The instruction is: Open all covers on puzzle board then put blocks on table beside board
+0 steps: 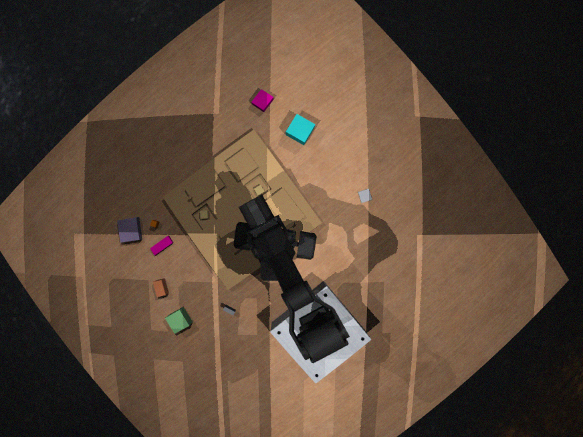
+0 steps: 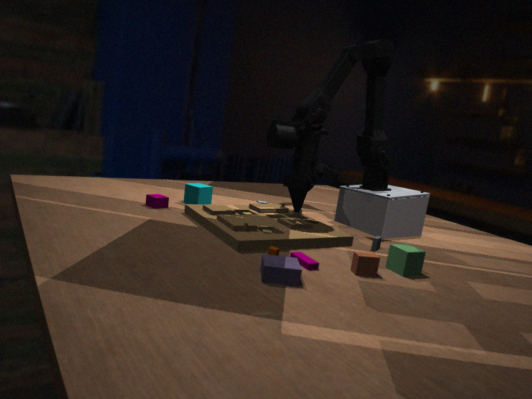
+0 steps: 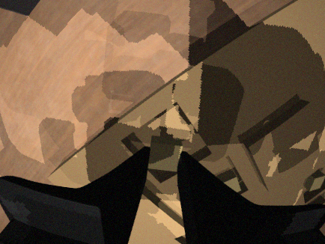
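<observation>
Olive blocks [image 1: 203, 214] [image 2: 267, 231] [image 3: 234, 185] sat in two opened wells of the puzzle board [image 1: 209, 246] [image 2: 301, 241] [image 3: 281, 16], the jaws clamped on a third block [image 3: 162, 160], leaving all three to reach the bench [image 1: 471, 263] [image 2: 171, 335] [image 3: 56, 75].

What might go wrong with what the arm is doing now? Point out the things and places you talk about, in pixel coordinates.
The gripper [image 1: 271, 263] [image 2: 297, 211] [image 3: 163, 155] grips a small block [image 3: 165, 155] by narrow fingertips, so it could slip.

The block sits in a tight well, so lifting crookedly might snag its walls.

The green cube [image 1: 178, 321] [image 2: 405, 260] stands beside the board, perhaps crowding block placement.
</observation>
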`<control>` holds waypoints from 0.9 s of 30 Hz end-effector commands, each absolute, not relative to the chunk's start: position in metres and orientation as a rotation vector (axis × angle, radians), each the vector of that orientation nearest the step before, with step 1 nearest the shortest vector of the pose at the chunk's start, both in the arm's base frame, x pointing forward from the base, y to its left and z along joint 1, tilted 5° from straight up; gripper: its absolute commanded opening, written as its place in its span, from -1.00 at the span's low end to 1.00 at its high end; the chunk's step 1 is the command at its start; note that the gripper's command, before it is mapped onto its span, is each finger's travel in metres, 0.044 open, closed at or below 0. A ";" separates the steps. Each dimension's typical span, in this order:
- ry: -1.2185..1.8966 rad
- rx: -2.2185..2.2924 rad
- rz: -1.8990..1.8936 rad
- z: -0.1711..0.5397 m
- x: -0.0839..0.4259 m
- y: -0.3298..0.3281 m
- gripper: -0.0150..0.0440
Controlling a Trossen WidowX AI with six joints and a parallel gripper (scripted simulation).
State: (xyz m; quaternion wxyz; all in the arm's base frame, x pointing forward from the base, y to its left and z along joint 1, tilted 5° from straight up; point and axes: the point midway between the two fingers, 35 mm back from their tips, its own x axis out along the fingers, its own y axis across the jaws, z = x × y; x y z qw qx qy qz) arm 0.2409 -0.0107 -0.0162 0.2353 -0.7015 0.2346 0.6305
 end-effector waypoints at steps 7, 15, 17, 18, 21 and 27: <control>0.639 -1.929 1.723 -0.002 0.242 -0.011 -0.22; 0.638 -1.928 1.723 0.008 0.240 -0.010 -0.22; 0.638 -1.928 1.723 0.010 0.239 -0.010 -0.22; 0.638 -1.928 1.723 0.011 0.240 -0.010 -0.22; 0.638 -1.928 1.723 0.018 0.240 -0.010 -0.22; 0.637 -1.929 1.723 0.033 0.239 -0.010 -0.22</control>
